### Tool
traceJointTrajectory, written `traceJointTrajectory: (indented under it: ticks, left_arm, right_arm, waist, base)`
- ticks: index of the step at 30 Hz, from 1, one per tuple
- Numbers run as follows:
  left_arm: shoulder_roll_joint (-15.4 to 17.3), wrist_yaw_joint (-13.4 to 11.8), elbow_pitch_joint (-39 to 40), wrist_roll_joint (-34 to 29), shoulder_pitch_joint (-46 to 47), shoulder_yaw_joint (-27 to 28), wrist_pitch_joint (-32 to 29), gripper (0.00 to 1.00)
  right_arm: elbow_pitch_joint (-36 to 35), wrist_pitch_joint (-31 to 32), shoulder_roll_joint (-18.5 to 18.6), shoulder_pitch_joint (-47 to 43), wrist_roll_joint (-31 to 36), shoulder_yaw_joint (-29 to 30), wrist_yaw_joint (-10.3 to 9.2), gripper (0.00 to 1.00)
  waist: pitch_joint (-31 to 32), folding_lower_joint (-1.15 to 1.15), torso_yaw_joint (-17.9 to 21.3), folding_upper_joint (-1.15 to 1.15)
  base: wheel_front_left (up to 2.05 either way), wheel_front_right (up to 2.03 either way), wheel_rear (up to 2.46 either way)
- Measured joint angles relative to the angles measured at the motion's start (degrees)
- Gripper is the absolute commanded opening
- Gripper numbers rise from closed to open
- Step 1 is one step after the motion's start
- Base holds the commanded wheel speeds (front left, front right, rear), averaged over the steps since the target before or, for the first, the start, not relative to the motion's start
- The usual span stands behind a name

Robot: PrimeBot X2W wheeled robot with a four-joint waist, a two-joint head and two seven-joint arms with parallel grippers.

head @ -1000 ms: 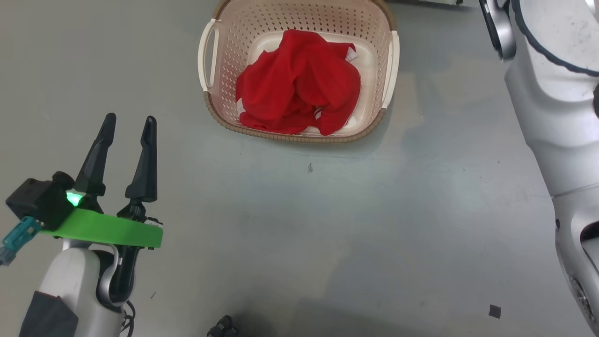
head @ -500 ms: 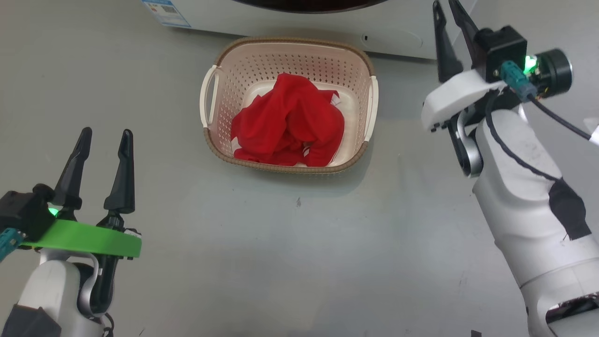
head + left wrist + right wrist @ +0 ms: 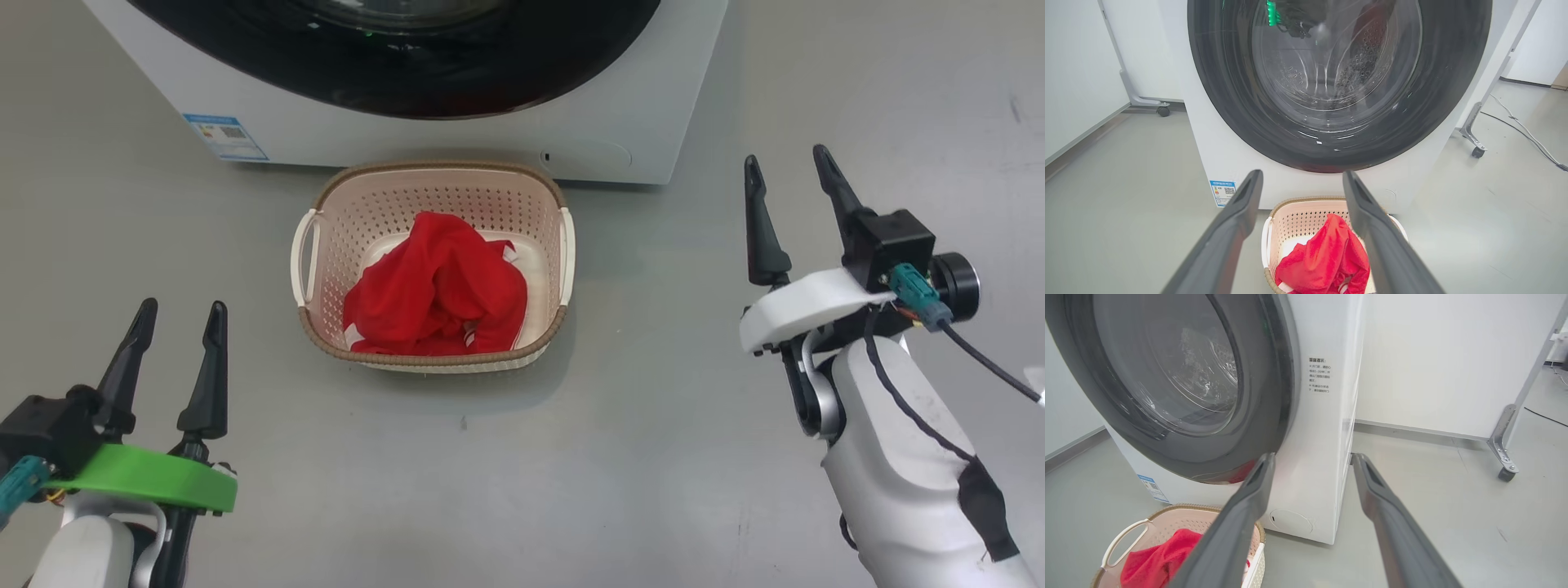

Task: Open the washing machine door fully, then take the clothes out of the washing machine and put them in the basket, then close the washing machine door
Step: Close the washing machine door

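Both grippers hang empty with fingers spread wide, the left gripper (image 3: 183,306) drawn back, the right gripper (image 3: 784,155) farther forward. Between them and a little ahead, the basket (image 3: 433,167) sits on the floor with the red clothes (image 3: 437,294) heaped inside. The washing machine door (image 3: 1229,102) lies ahead of and above both pairs of fingers, its black ring seemingly flush against the washing machine (image 3: 653,98); whether it has latched I cannot tell. If a last push is needed, the right gripper looks nearer, the door's right edge up-left of its fingers.
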State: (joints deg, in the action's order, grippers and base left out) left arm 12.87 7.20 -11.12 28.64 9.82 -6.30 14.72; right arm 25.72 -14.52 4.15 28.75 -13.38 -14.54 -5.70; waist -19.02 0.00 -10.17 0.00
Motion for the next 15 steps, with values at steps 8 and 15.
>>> traceJointTrajectory:
  ticks: [8, 15]
  left_arm:
    - [-0.1, 0.0, -1.2, -1.0, -3.2, 1.4, 0.0, 1.0]
    - [-1.1, 0.0, -2.3, -2.5, -5.4, 2.9, 0.0, 1.0]
  right_arm:
    - [-4.5, 0.0, -0.5, -9.5, -1.0, 1.4, -0.07, 1.0]
    - [-7.6, 0.0, -0.8, -16.3, -1.2, 2.0, -0.07, 1.0]
  waist:
    - [4.5, 0.0, 3.3, 0.0]
    - [8.2, 0.0, 5.5, 0.0]
  base:
    - [0.0, 0.0, 0.0]
    - [0.0, 0.0, 0.0]
